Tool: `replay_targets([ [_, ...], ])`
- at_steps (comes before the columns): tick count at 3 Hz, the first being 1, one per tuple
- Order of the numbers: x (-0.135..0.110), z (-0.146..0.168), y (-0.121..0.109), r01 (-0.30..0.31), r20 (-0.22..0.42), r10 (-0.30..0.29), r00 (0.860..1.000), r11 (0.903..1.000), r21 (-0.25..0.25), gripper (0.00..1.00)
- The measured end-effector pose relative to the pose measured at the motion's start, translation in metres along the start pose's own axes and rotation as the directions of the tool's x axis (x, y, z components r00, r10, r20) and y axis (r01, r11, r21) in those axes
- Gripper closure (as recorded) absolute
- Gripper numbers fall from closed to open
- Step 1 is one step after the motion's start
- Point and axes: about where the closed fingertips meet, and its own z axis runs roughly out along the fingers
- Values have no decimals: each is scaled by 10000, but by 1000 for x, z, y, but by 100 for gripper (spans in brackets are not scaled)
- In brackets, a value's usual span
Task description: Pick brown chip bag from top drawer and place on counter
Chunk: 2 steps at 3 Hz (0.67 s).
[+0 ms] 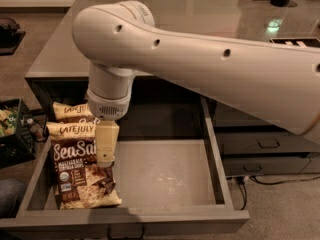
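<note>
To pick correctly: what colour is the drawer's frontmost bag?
The crinkly snack bag is dark brown, cream-banded; camera view. Gripper over it.

- The brown chip bag [80, 179]: dark brown, cream bands at top and bottom, white "Sea Salt" lettering, pale pictured chips.
- The second bag [70, 111] behind it: cream band with dark brown "Late July" lettering.
- The gripper [106, 159]: pale cream-yellow, hanging over the brown chip bag's right edge.
- The arm [200, 59]: off-white, dotted with small dark holes.
- The top drawer [167, 176]: plain matte grey, floor faintly mottled lighter.
- The desk [62, 54]: glossy grey-brown, with a green glint [274, 24].
- The side drawers [265, 146]: darker grey.
- The carpet [282, 209]: tan.
</note>
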Motion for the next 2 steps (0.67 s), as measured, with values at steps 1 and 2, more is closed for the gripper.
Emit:
replay_targets([
  [1, -40, 36, -38, -9, -68, 10, 10000, 9999, 102, 0],
  [2, -41, 38, -38, 5, -59, -4, 10000, 10000, 80, 0],
])
